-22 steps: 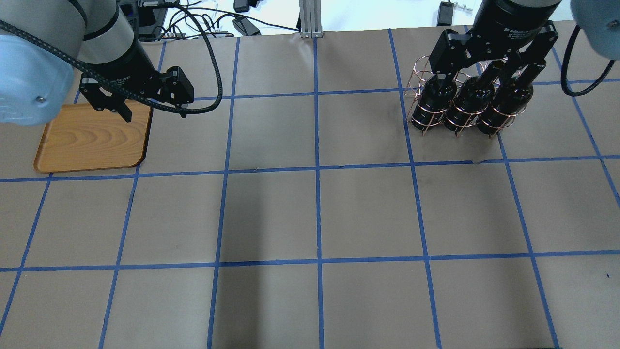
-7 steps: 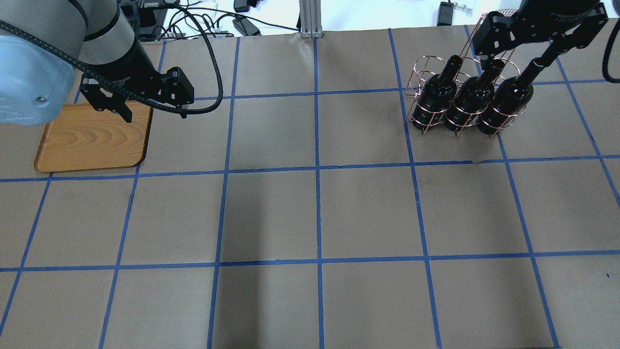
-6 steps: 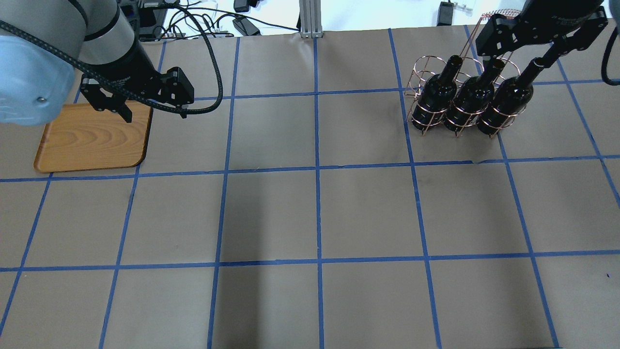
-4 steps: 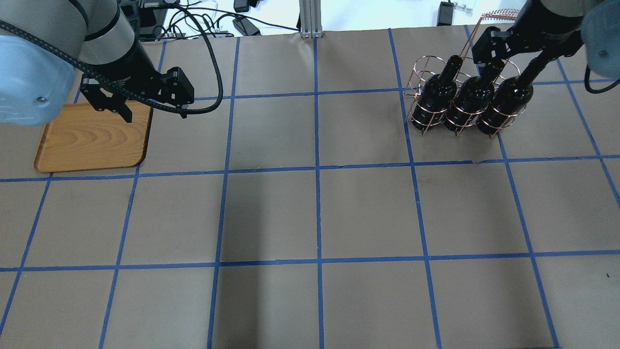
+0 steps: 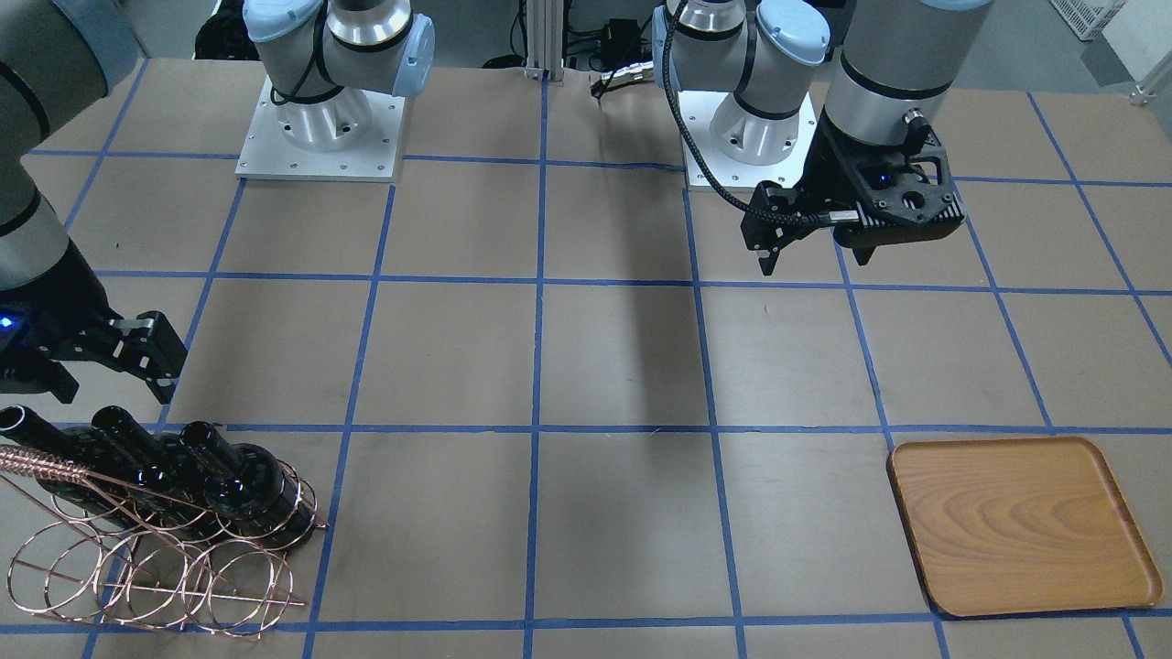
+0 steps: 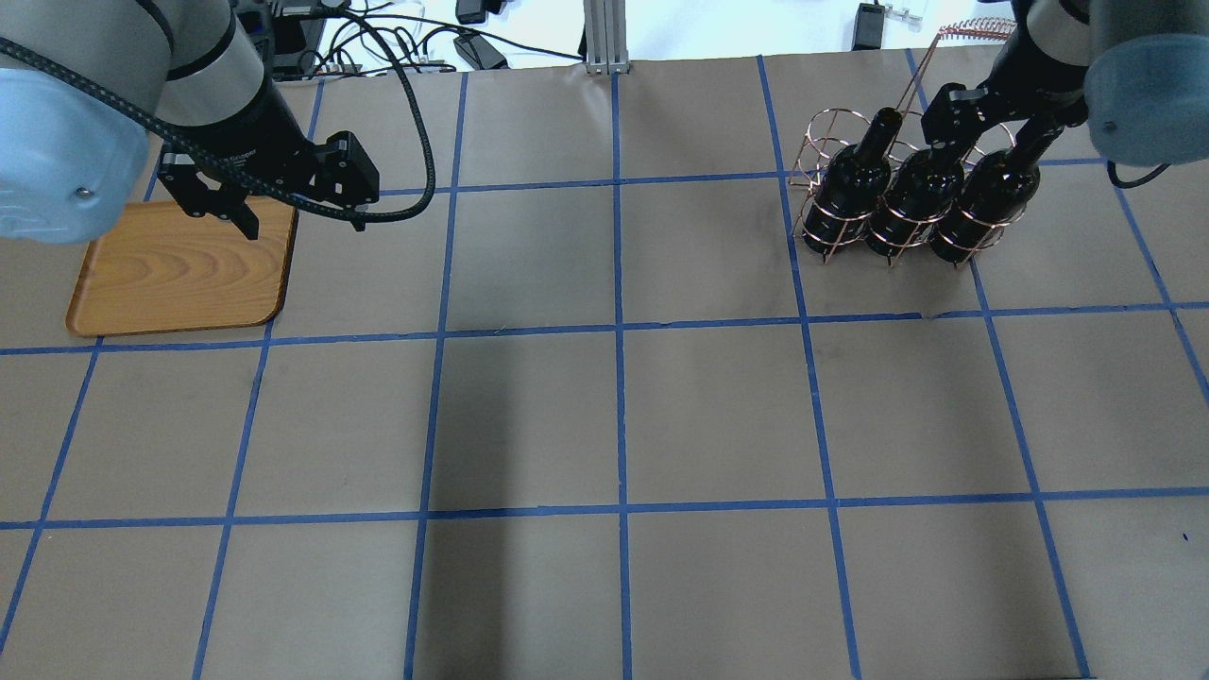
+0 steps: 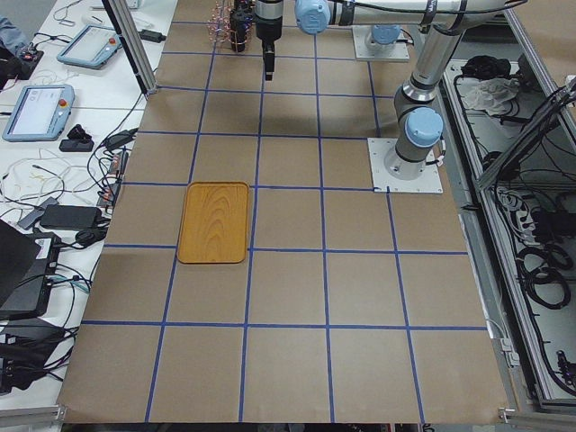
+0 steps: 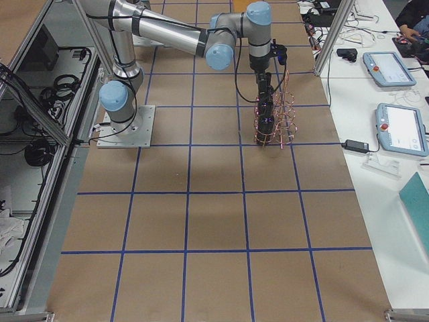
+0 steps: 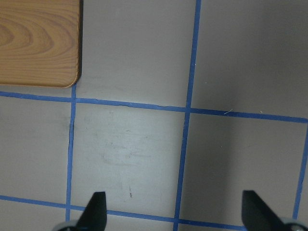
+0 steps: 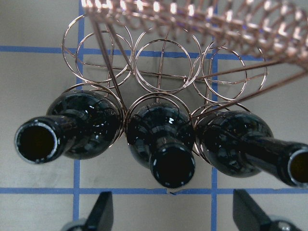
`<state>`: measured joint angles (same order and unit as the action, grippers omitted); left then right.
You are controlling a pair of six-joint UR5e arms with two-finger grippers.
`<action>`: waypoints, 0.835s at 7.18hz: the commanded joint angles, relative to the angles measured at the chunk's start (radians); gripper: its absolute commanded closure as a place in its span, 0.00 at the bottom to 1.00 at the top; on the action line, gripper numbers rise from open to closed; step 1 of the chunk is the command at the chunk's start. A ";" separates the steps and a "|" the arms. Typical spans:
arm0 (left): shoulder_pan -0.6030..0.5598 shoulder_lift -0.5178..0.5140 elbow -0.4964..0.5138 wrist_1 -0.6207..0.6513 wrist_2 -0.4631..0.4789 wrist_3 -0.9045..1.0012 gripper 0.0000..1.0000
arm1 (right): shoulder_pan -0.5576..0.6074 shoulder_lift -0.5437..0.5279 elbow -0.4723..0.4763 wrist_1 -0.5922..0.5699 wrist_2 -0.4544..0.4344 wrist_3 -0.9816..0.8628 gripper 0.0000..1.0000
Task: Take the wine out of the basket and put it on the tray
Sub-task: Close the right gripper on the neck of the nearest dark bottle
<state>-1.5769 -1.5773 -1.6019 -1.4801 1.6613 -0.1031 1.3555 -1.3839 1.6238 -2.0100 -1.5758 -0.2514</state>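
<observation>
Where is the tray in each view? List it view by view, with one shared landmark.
Front-facing: tray lower right.
Overhead: tray at left edge, upper half.
Exterior left: tray left of centre.
Exterior right: not in it.
Left wrist: tray's corner at top left.
Right wrist: not in it.
Landmark: blue tape crossing just off the tray's corner, in all four views showing it.

Near right arm (image 8: 174,30) reaches from its grey base plate (image 8: 127,127) over the brown paper table with blue tape grid (image 8: 201,221), black two-finger gripper (image 8: 266,72) hanging right over the dark glass wine bottles (image 8: 263,121) in the copper wire basket (image 8: 285,111). 2 grey tablet-like pendants (image 8: 384,68) lie on the white bench (image 8: 362,100) alongside.
</observation>
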 commanded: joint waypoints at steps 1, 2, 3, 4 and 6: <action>0.000 -0.003 -0.001 0.000 0.000 -0.001 0.00 | -0.001 0.042 -0.001 -0.065 0.030 0.003 0.17; 0.000 -0.003 -0.001 0.000 0.000 -0.001 0.00 | -0.001 0.046 -0.001 -0.072 0.030 -0.006 0.26; 0.000 -0.003 -0.001 0.000 0.002 -0.001 0.00 | -0.001 0.046 -0.002 -0.072 0.028 -0.008 0.30; 0.000 -0.003 -0.001 0.000 0.002 -0.001 0.00 | -0.001 0.046 -0.002 -0.072 0.028 0.000 0.29; 0.000 -0.003 -0.006 0.000 0.002 -0.001 0.00 | -0.001 0.046 -0.002 -0.073 0.030 0.001 0.44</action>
<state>-1.5769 -1.5800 -1.6051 -1.4816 1.6634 -0.1049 1.3545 -1.3378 1.6215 -2.0818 -1.5474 -0.2506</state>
